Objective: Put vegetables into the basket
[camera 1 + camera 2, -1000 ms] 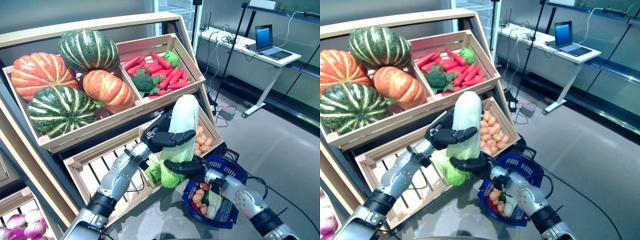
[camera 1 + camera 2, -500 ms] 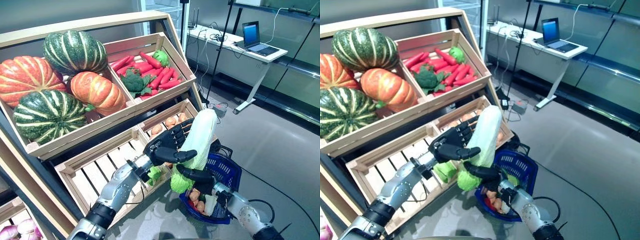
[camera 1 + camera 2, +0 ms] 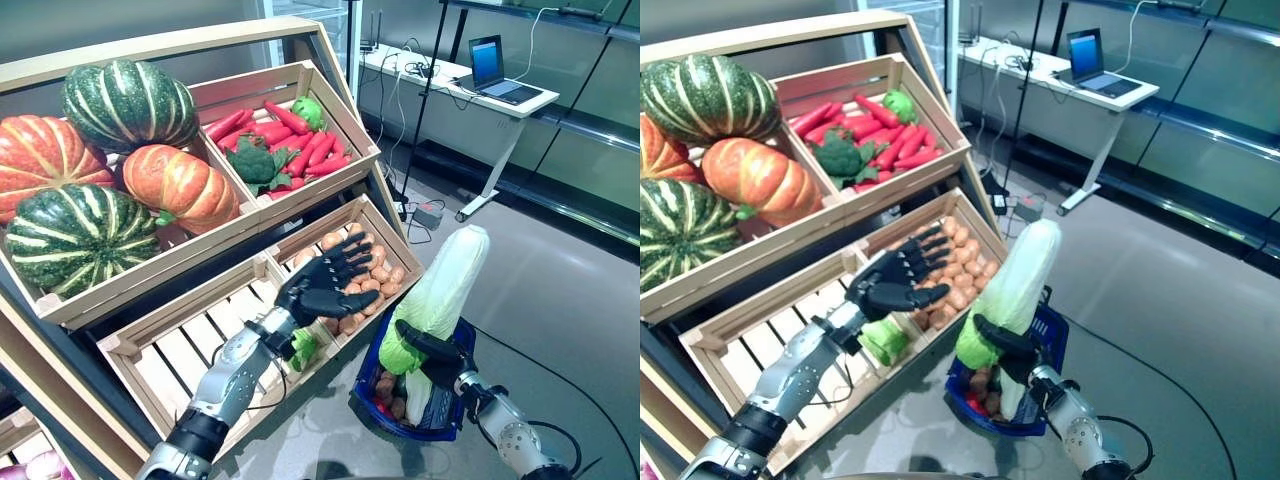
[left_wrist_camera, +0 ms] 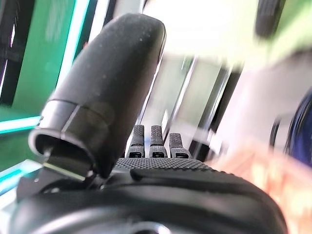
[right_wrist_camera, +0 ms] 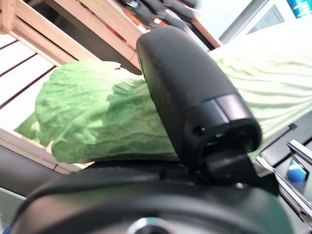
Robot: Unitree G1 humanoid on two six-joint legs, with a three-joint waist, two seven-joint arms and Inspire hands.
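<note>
My right hand [image 3: 437,349] is shut on a long pale-green napa cabbage [image 3: 442,292] and holds it tilted above the blue basket [image 3: 372,347] on the floor. In the right wrist view my thumb [image 5: 190,97] lies across the cabbage [image 5: 97,122]. The basket holds small brown potatoes [image 3: 385,384], something red and a pale green vegetable [image 3: 420,385]. My left hand [image 3: 322,288] is open with its fingers spread, over the lower crate of potatoes [image 3: 375,275], apart from the cabbage. It also shows in the right eye view [image 3: 892,284].
The wooden stand [image 3: 190,300] with its slanted crates fills the left side. A small green leafy vegetable [image 3: 303,347] lies in the slatted crate under my left wrist. A white desk with a laptop [image 3: 487,62] stands at the back right. Grey floor [image 3: 560,290] lies to the right.
My left hand has let go of the cabbage. My right hand has carried the cabbage to the right, over the basket. The camera has also shifted.
</note>
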